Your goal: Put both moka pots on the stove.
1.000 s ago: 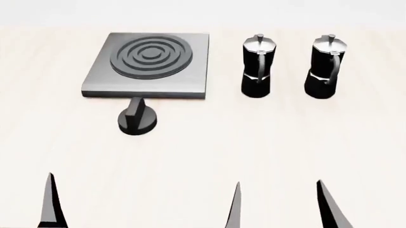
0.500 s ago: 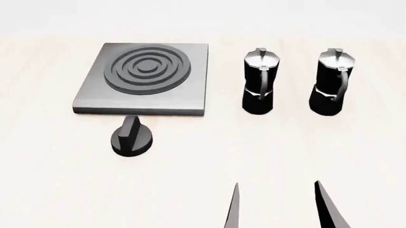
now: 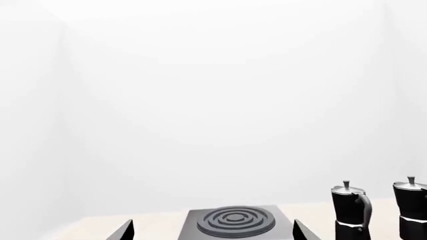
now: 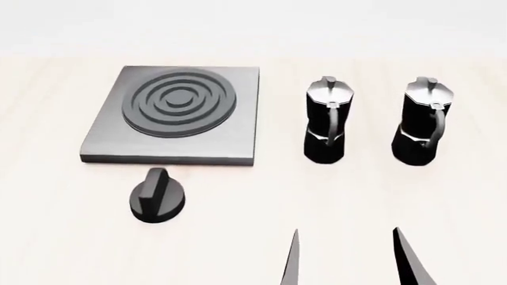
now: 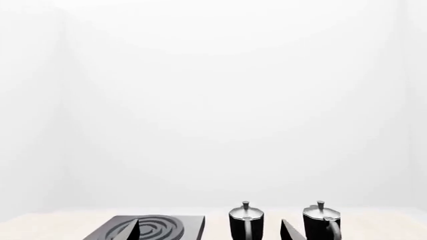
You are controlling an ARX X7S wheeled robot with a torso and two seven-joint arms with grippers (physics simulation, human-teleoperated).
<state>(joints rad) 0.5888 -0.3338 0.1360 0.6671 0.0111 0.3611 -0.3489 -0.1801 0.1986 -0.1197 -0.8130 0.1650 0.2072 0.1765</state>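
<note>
While both moka pots (image 4: 326,120) stand on the desk (image 4: 262,202) beside the stove (image 4: 176,116), the right end effector (image 4: 346,256), released and empty, must reach the nearer one.

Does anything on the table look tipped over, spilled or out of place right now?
Nothing stands out. Both moka pots stand upright with lids on, side by side and apart, to the right of the stove. The stove lies flat, burner bare. The black knob sits on the table just in front of it.
</note>
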